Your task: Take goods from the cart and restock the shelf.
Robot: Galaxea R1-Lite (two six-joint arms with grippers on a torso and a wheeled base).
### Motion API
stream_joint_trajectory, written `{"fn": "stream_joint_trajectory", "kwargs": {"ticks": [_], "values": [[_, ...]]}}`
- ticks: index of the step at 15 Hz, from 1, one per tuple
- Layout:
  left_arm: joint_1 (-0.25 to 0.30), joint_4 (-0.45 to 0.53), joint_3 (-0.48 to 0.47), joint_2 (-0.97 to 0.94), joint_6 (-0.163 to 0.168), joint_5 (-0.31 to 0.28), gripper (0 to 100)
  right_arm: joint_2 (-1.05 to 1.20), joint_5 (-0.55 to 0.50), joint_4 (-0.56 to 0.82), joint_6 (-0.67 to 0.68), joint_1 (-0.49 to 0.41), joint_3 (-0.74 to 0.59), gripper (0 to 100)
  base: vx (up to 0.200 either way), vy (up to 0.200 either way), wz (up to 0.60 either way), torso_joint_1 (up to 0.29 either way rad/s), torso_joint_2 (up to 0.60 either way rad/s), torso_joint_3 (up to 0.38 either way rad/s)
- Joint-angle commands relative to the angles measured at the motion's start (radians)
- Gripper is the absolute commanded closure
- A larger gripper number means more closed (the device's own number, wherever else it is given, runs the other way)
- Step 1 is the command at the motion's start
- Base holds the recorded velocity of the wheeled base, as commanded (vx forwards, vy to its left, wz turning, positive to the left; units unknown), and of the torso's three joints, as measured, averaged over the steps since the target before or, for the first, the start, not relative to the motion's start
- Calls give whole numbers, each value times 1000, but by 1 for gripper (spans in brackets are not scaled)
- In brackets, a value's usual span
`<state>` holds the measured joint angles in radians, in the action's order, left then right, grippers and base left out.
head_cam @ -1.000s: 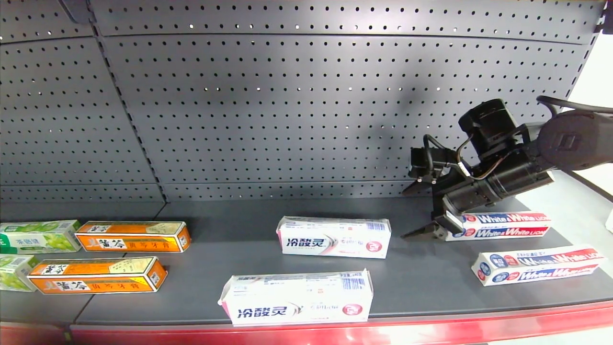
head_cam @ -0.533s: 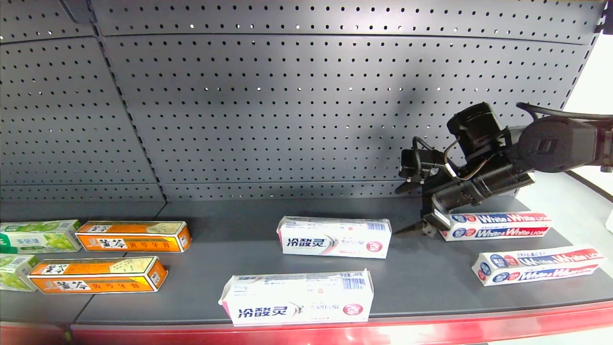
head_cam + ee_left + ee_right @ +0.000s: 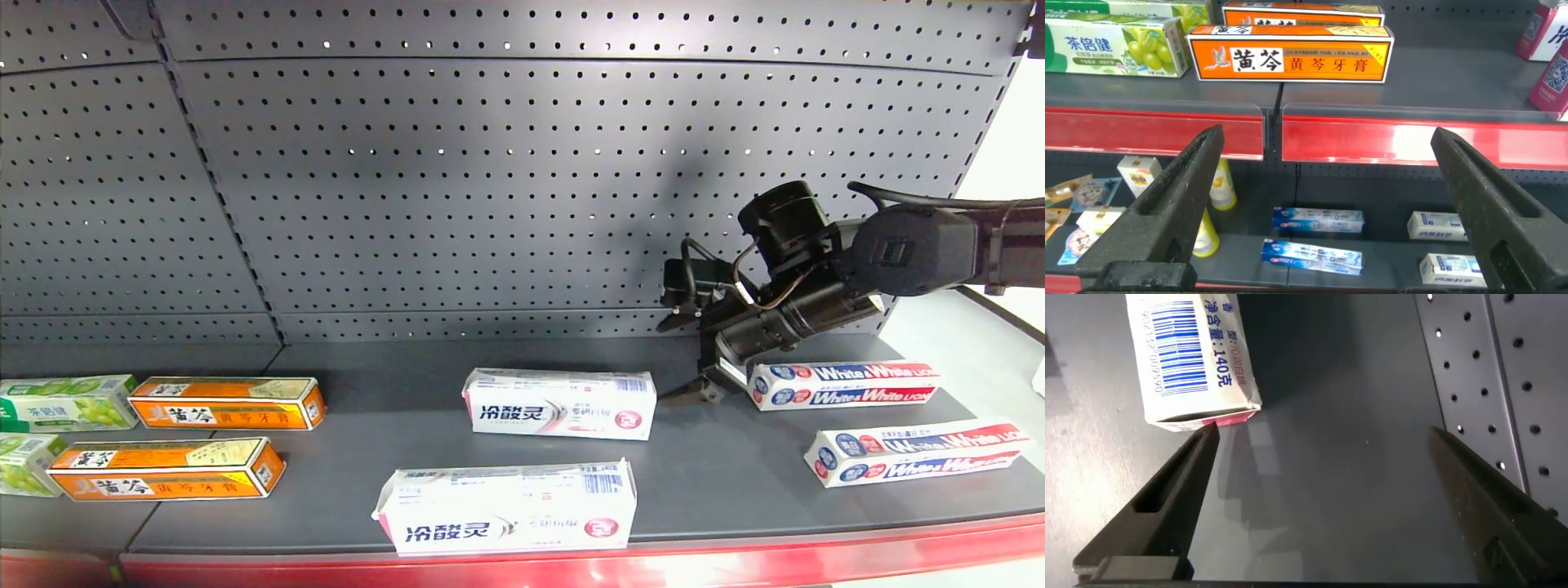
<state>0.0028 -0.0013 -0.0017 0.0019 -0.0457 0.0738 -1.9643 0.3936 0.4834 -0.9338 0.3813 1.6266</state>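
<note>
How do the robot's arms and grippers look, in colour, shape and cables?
The right arm is black, built of round segments, with thin cables looping outside near its end. The right gripper and left gripper each have two matte black, tapering fingers with a rectangular slot.

Orange boxes, green grape-print boxes, white-pink boxes; grey hole-dotted pegboard; red shelf edge.
</note>
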Motion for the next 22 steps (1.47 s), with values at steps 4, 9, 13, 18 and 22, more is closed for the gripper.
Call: {"fn": "stream_joint_trajectory", "kwargs": {"ticks": [4,9,13,18,22], "values": [[0,0,0,0,0,1,0,-35,1,0,3,22,35,0,0,0,0,0,0,0],[0,0,0,0,0,0,0,-64,1,1,4,45,70,0,0,0,0,0,0,0],[0,0,0,0,0,0,0,-79,1,3,4,54,88,0,0,0,0,0,0,0],[0,0,0,0,0,1,0,-93,-1,4,13,65,107,0,0,0,0,0,0,0],[0,0,0,0,0,1,0,-105,-1,4,18,67,113,0,0,0,0,0,0,0]]}}
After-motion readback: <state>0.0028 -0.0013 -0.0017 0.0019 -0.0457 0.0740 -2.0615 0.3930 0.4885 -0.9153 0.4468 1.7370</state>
